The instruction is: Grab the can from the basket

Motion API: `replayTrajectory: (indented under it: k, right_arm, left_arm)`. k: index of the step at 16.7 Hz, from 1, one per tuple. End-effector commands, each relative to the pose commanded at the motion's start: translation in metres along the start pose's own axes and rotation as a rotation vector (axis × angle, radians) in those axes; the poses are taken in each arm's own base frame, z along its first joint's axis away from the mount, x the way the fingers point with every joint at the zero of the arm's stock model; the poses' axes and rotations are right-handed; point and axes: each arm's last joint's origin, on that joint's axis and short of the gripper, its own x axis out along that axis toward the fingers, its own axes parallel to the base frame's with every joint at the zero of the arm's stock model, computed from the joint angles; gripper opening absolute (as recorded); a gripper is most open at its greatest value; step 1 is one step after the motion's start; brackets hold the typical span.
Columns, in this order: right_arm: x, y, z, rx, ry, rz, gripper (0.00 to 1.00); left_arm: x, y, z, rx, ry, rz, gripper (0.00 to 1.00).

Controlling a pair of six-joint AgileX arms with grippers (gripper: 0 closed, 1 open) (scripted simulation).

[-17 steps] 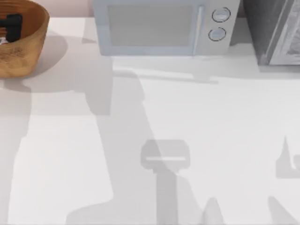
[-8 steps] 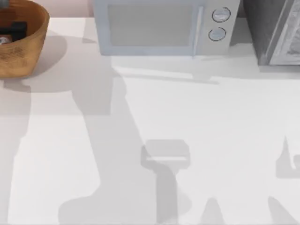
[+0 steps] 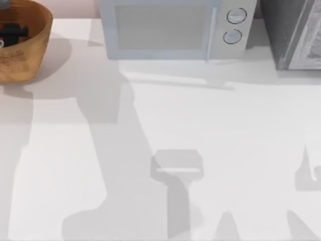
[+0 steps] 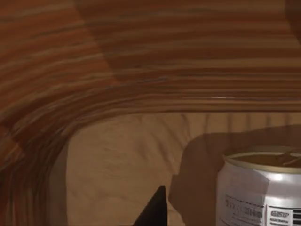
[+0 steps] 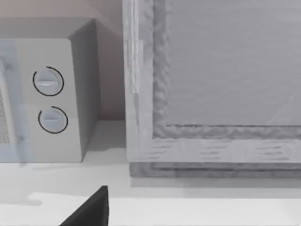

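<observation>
Glossy metal can [image 4: 256, 190]; matt wooden basket [image 4: 141, 70].

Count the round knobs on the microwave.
2: both on the microwave front's right side, upper knob directly above lower knob. None seem hidden.

The can [image 4: 258, 188] and basket [image 3: 35, 45] are cut off by picture edges.

This looks like a kitchen in a rendered simulation. A pale blue-grey microwave [image 3: 173, 29] with two round dials [image 3: 234, 26] stands at the back of a plain white worktop [image 3: 210, 150]. Beside it on the right is a grey framed appliance [image 3: 296, 32], and a wooden basket [image 3: 35, 50] sits at the far left.
</observation>
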Motion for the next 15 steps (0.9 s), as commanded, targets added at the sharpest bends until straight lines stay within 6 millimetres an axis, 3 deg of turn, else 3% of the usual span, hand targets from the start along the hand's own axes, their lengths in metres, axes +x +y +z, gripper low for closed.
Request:
replayTrajectory:
  k: [5, 13, 14, 15]
  right_arm:
    - [0.000, 0.000, 0.000, 0.000, 0.000, 0.000, 1.00]
    - [0.000, 0.000, 0.000, 0.000, 0.000, 0.000, 1.00]
    - [0.000, 0.000, 0.000, 0.000, 0.000, 0.000, 1.00]
    - [0.000, 0.000, 0.000, 0.000, 0.000, 0.000, 1.00]
  left_arm:
    - [0.000, 0.000, 0.000, 0.000, 0.000, 0.000, 0.02]
    - [0.000, 0.000, 0.000, 0.000, 0.000, 0.000, 0.00]
    - [-0.017, 0.000, 0.005, 0.004, -0.038, 0.008, 0.00]
    - [-0.017, 0.000, 0.005, 0.004, -0.038, 0.008, 0.00]
